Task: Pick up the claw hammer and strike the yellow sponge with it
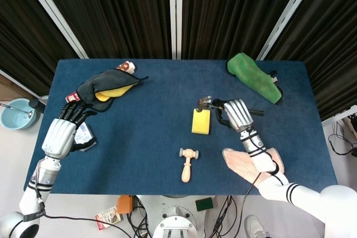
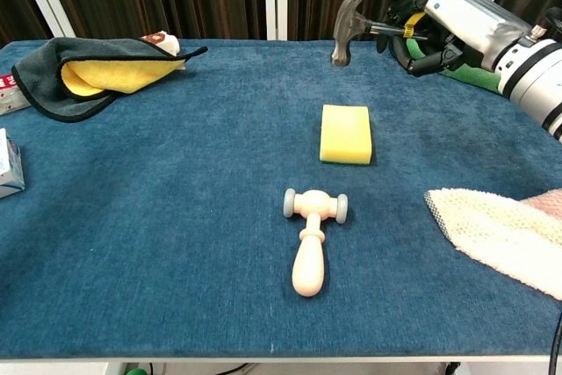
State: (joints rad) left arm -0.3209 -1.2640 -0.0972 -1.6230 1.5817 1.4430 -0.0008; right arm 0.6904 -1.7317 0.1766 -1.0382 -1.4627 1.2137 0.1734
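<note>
My right hand (image 2: pixel 457 28) (image 1: pixel 237 114) grips the handle of the claw hammer (image 2: pixel 354 18), holding it up in the air. Its metal head (image 1: pixel 204 102) hangs above the far end of the yellow sponge (image 2: pixel 346 133) (image 1: pixel 201 121), clear of it. The sponge lies flat on the blue table (image 2: pixel 176 217). My left hand (image 1: pixel 60 135) hovers above the table's left edge, fingers spread, holding nothing.
A wooden mallet (image 2: pixel 310 239) lies in front of the sponge. A pink towel (image 2: pixel 505 234) is at the right front, a green cloth (image 1: pixel 254 76) at the far right, and a dark cloth with yellow lining (image 2: pixel 88 72) at the far left.
</note>
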